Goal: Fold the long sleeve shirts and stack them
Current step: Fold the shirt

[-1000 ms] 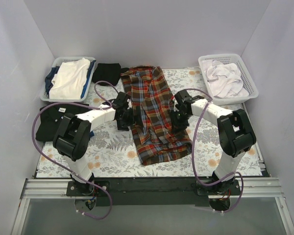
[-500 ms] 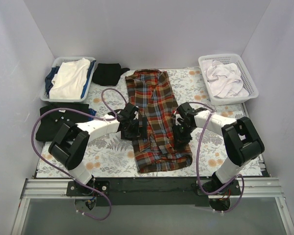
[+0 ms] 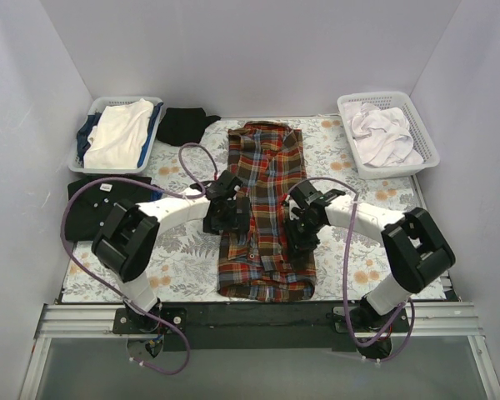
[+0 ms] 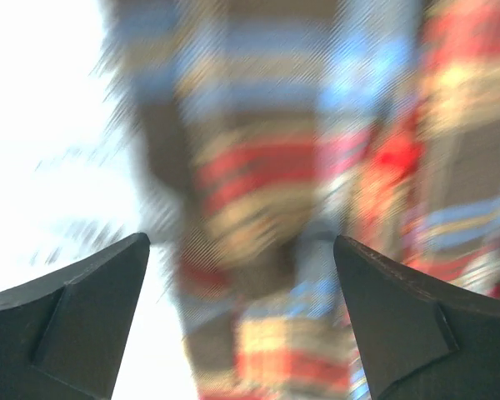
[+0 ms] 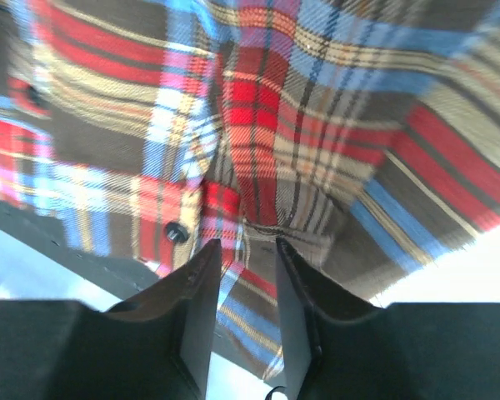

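The red-orange plaid shirt (image 3: pixel 265 171) lies as a long narrow strip down the middle of the table, collar at the far end. Its hem is bunched at the near edge. My left gripper (image 3: pixel 232 218) is over the shirt's left edge. In the left wrist view (image 4: pixel 242 250) its jaws stand wide apart with blurred plaid cloth (image 4: pixel 258 167) beyond them. My right gripper (image 3: pixel 297 237) is at the shirt's right edge. In the right wrist view (image 5: pixel 243 246) its jaws are close together on a fold of plaid (image 5: pixel 317 142). A black shirt (image 3: pixel 182 125) lies crumpled at the back left.
A basket (image 3: pixel 97 105) at the back left holds white and blue cloth. A white basket (image 3: pixel 427 147) at the back right holds white cloth. A dark folded garment (image 3: pixel 90 207) lies at the left edge. The table has a floral cover (image 3: pixel 183 258).
Both arms have drawn the plaid shirt towards the near edge and straightened it. The grippers have moved nearer. The left wrist view is blurred by motion.
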Controlling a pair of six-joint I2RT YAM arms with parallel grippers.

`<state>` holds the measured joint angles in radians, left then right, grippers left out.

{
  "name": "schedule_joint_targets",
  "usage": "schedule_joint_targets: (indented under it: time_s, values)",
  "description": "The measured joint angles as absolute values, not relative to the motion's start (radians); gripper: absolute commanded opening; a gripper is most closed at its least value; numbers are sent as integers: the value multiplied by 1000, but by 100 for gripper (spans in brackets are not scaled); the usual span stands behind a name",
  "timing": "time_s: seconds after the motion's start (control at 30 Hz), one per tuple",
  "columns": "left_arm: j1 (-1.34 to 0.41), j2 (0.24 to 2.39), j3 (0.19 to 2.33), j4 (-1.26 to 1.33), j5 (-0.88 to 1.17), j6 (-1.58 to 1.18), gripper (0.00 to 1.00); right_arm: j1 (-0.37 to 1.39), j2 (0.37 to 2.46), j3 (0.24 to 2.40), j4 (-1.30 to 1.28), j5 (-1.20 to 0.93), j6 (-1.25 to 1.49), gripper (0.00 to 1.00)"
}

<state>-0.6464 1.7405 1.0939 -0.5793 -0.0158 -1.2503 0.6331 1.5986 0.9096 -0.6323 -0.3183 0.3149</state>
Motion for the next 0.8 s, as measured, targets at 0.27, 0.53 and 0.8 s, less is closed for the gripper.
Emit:
schedule_joint_targets:
  time_s: [0.27, 0.53, 0.8]
  values:
    - [-635, 1419, 832, -680, -14, -1349, 95, 625, 1323, 920, -672, -178, 352, 85]
    - [-627, 1323, 680, -593, 97, -1421, 98, 503, 1221, 759, -653, -200, 349, 90]
    - [-561, 1290, 609, -414, 230, -1447, 97, 385, 1226, 613, -543, -326, 356, 84]
